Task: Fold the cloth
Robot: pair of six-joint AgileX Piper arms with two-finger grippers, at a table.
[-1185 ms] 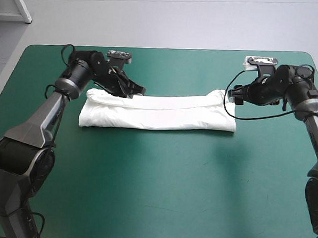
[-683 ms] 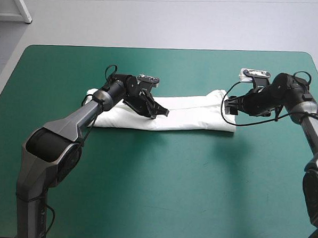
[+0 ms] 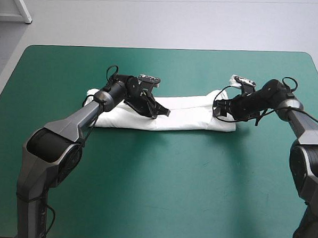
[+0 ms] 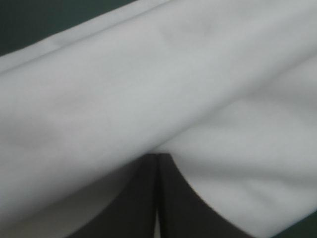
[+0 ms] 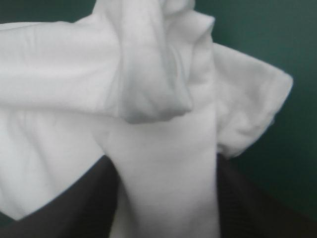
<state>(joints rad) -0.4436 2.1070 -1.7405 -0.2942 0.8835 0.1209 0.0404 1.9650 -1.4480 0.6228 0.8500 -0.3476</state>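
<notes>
Overhead, the white short-sleeved T-shirt [image 3: 185, 118] lies banded far across the teal-green table cover [image 3: 155, 193]; the right gripper [image 3: 218, 108] has edged onto its right end. Left wrist: left gripper [image 4: 157, 154] closed against cloth. Right wrist: black fingers [image 5: 74, 213] spread astride cloth, grasp likely next.

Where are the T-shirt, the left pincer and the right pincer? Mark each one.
T-shirt [image 3: 188, 118]: high view, middle of the folded band.
left pincer [image 4: 157, 156]: left wrist view, tip of the shut fingers.
right pincer [image 3: 217, 108]: high view, fingertips at the shirt's end.
</notes>
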